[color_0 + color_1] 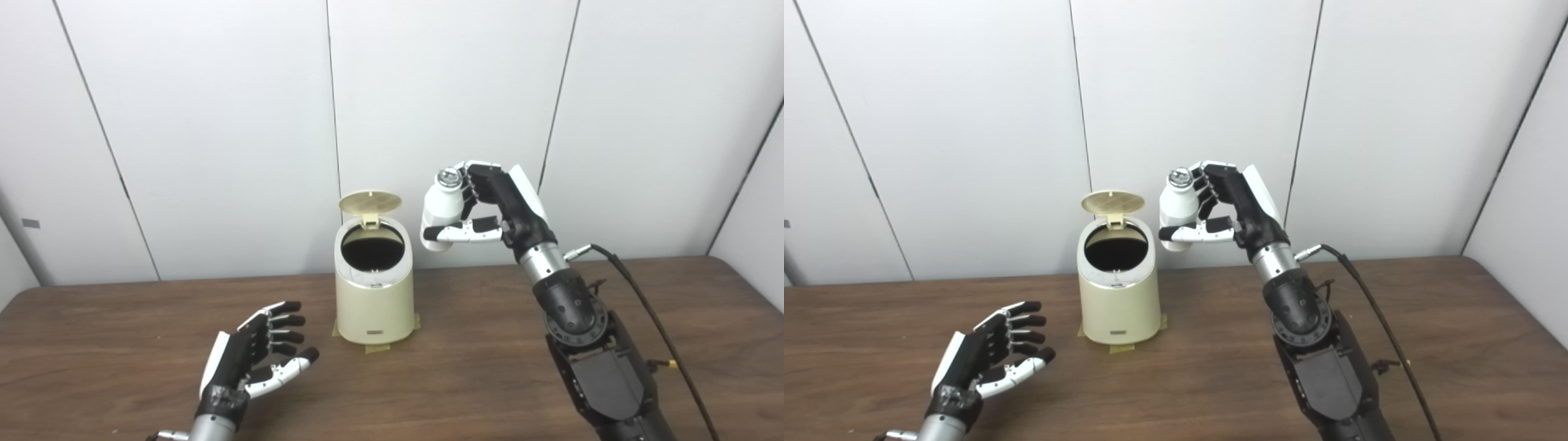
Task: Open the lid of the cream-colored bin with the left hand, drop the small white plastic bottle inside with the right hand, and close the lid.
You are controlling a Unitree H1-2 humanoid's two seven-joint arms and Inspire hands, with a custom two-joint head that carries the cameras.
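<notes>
The cream-colored bin (374, 300) stands on the wooden table (122, 343) with its round lid (370, 203) flipped up at the back and its dark opening showing. My right hand (490, 208) is shut on the small white plastic bottle (442, 208), holding it upright in the air just right of and above the bin's opening. My left hand (257, 355) is open and empty, low over the table to the left of the bin and in front of it. The same scene shows in the right eye view, with the bin (1118, 294) and the bottle (1179, 205).
Tape strips (376, 349) hold the bin's base to the table. A black cable (649, 312) runs down from my right wrist along the arm. White wall panels stand close behind the table's far edge.
</notes>
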